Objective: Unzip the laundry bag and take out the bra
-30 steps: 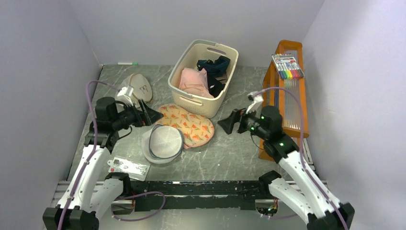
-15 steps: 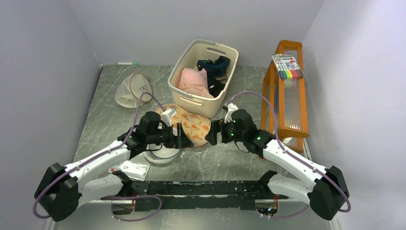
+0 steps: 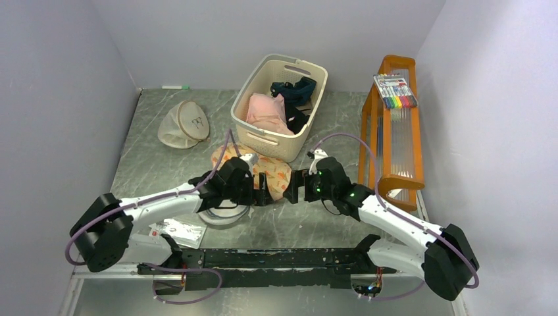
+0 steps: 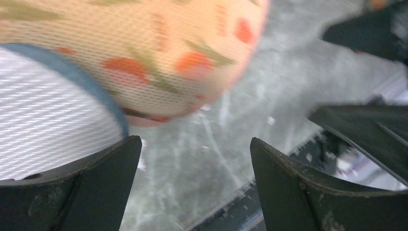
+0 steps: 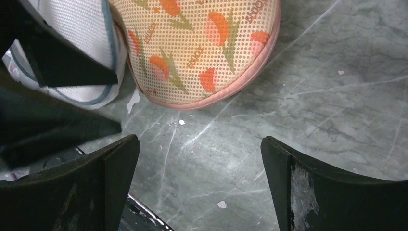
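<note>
Three bags lie out: a white mesh bag, a beige bag and the laundry bag, its near end flanked by the left gripper and right gripper, jaws apart. One basket holds a pink garment and a navy garment.

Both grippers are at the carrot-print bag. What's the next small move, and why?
Probably ease the right gripper forward to the laundry bag's pink zip edge. Both it and the left gripper stand open, empty, just short of the bag; no zip pull shows.
</note>
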